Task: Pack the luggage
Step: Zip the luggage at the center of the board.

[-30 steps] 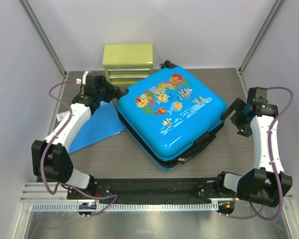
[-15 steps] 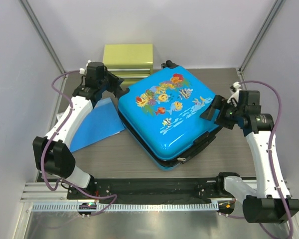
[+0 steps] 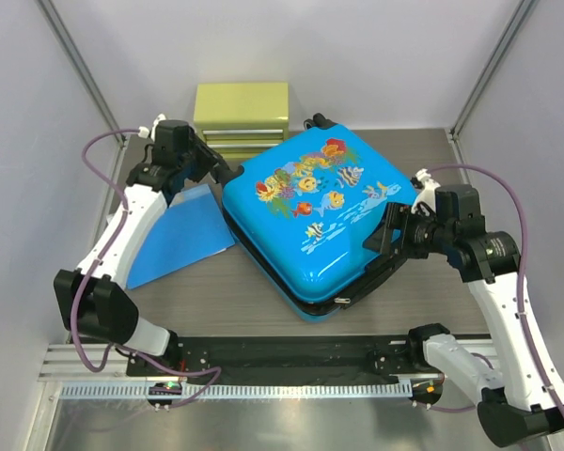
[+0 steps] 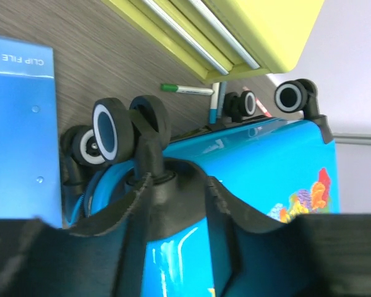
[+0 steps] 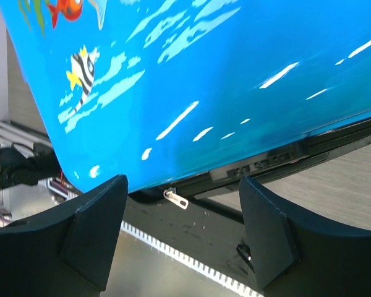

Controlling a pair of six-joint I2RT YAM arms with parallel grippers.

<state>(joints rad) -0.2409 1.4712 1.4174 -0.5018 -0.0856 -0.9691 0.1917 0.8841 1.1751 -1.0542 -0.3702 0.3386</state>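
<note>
luggage [image 3: 320, 221] lid down, zipping looks next
right hand [image 5: 182, 185] open, empty, should pinch zipper pull [image 5: 175, 198]; left hand [image 4: 185, 229] at wheels [image 4: 105, 130], grip unclear

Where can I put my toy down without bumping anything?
The best bare patch is the near strip of table, between the near corner of the suitcase, the blue folder and the black rail. A smaller one is the far right corner, behind the right gripper. Crowded: far left, where drawer box, pens and left gripper bunch against the suitcase.
</note>
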